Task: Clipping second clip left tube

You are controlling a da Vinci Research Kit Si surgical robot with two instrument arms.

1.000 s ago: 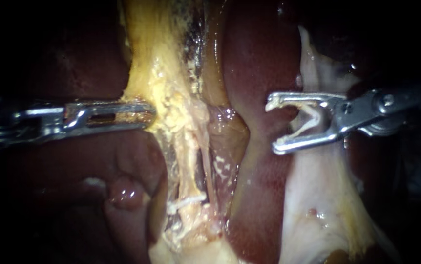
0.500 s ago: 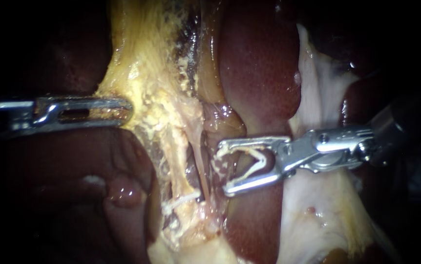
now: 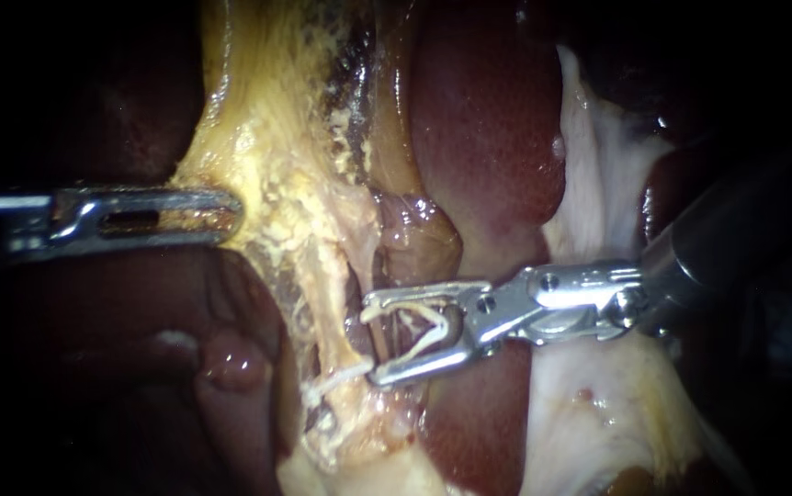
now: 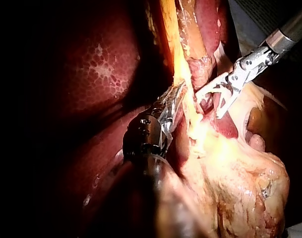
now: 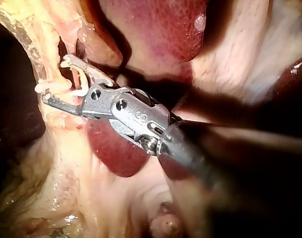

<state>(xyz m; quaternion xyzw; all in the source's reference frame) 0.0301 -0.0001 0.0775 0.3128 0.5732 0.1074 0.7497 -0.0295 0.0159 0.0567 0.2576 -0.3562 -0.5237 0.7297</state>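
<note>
So compared with half a second back, the right instrument (image 3: pixel 368 342) is sliding toward 8 o'clock, coming off the liver (image 3: pixel 488 138) and in against the left tube (image 3: pixel 341 312). The left instrument (image 3: pixel 226 211) is hardly shifting now, after dragging the yellow tissue (image 3: pixel 277 147) toward 9 o'clock over the past second. Its jaws are lying together, clamped on that tissue's edge and keeping it stretched. The right jaws are spread wide and carrying the loaded clip (image 3: pixel 382 313), a white V with a leg along each jaw. Their tips are sitting just at the tube's 3 o'clock side. A thin strand is crossing the gap between them, and I honestly can't tell if the tube itself is inside yet. Room is getting tight. The liver is crowding in from 3 o'clock, the yellow tissue is closing off 9 o'clock, and the lower jaw is hanging just beside the lower clip (image 3: pixel 341 374), at its 3 o'clock. The tube is sitting dead centre, its long axis running from about 11 o'clock down to 5 o'clock, with the lower clip crossing its bottom end.
</note>
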